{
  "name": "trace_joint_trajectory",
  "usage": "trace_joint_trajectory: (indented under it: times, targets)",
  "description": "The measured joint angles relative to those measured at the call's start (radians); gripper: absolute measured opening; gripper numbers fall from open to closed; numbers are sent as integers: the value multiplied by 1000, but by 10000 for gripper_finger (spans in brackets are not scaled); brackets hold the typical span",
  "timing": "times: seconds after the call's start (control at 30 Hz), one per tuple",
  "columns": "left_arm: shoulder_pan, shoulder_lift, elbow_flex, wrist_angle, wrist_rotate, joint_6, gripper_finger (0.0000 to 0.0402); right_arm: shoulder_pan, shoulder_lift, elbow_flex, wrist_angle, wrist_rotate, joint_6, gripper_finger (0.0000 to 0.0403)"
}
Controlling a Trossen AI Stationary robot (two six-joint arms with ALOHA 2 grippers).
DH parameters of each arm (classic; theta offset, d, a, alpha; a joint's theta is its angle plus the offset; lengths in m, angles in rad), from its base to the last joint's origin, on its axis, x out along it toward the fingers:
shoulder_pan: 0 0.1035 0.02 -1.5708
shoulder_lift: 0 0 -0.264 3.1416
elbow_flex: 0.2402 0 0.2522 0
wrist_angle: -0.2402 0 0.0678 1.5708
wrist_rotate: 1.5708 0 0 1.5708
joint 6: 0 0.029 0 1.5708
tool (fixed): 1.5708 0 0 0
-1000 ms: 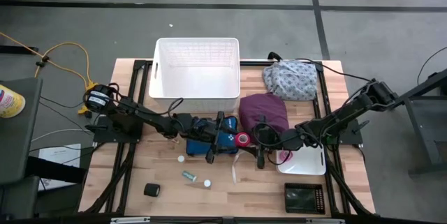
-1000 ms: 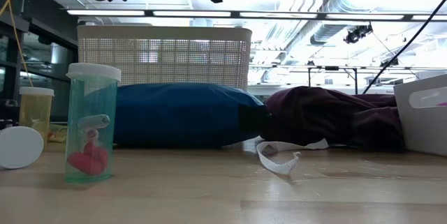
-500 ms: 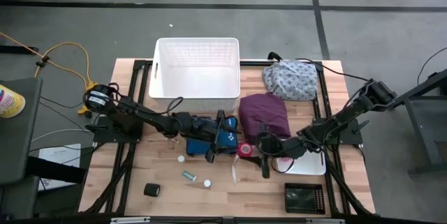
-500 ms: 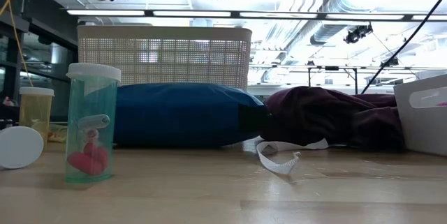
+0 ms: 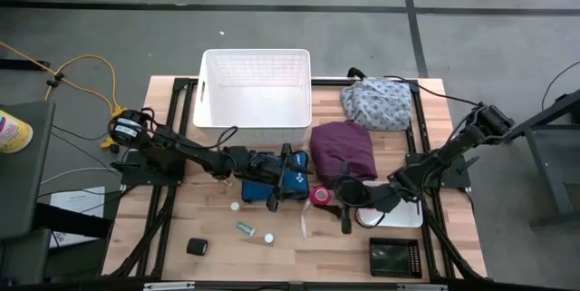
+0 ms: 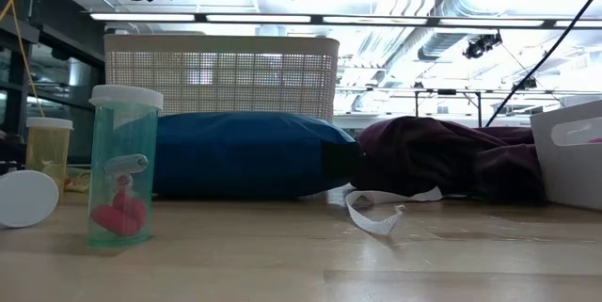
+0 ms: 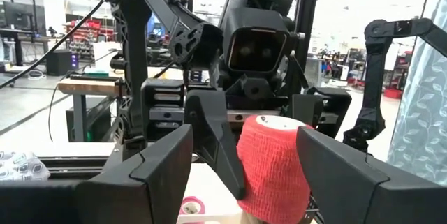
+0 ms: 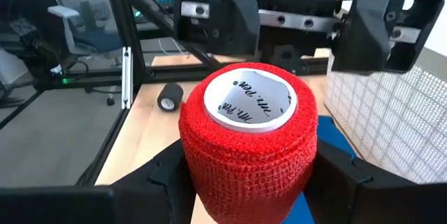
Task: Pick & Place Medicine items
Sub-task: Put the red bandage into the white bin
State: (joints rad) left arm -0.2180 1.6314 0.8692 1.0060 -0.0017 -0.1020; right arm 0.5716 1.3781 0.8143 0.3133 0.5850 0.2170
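The right gripper (image 5: 324, 197) holds the red bandage roll (image 8: 248, 137) between its fingers (image 8: 335, 175), which press against the roll's two sides. The roll's white core faces the right wrist camera. In the high view the roll (image 5: 318, 195) sits above the counter (image 5: 299, 255), just right of the blue pouch (image 5: 272, 182) and just below the purple cloth bundle (image 5: 342, 146). The right arm reaches in from the counter's right edge, passing over the small white tray (image 5: 403, 214).

The left gripper (image 5: 283, 180) is over the blue pouch with its fingers (image 7: 150, 175) spread wide and nothing between them. It faces the right gripper, and the red roll (image 7: 272, 168) shows directly ahead in the left wrist view.

Other medicine items lie on the counter in front of the pouch: a white cap (image 5: 234, 207), a greenish vial (image 5: 246, 228), a small white bottle (image 5: 268, 237) and a black bandage roll (image 5: 197, 247) near the front left corner. A white strap (image 5: 304, 222) lies beside them. In the low view the greenish vial (image 6: 122, 166) stands upright with red contents inside, with a yellow vial (image 6: 47, 156) behind it.

A white basket (image 5: 256, 87) stands at the back of the counter, a floral cloth bundle (image 5: 378, 102) at the back right, and a dark flat device (image 5: 394, 257) at the front right.
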Motion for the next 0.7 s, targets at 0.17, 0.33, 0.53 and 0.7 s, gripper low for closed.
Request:
trace_joint_trajectory:
  times: [0.17, 0.33, 0.53, 0.7]
  targets:
    - [0, 0, -1, -1, 0, -21, 246, 19, -12, 0, -87, 1, 83, 199]
    - [0, 0, -2, -3, 0, -35, 246, 63, -51, 0, -242, -1, 208, 199]
    - [-2, 0, -2, -8, 0, -37, 246, 137, -149, 1, -498, -12, 412, 200]
    - [-8, 0, -2, -34, 1, -37, 246, 206, -235, 1, -735, -14, 640, 200]
